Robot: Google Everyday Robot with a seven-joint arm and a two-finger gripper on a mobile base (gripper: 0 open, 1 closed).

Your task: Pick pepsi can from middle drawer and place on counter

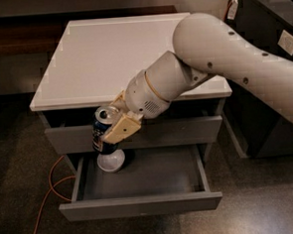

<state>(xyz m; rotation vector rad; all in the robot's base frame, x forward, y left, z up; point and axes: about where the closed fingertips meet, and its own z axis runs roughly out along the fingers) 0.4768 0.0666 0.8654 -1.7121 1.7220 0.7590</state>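
Note:
My gripper (112, 125) is shut on the pepsi can (101, 133), a dark-blue can with a silver top, held upright in front of the top drawer's face. The can hangs above the left rear part of the open middle drawer (142, 205), just below the front edge of the counter (117, 51). A tan finger (120, 130) covers the can's right side. The white arm reaches in from the upper right across the counter's right front corner.
A white bowl (111, 161) sits in the drawer's back left, right under the can. A black cabinet (272, 56) stands to the right of the drawer unit. An orange cable (47, 194) lies on the dark floor at the left.

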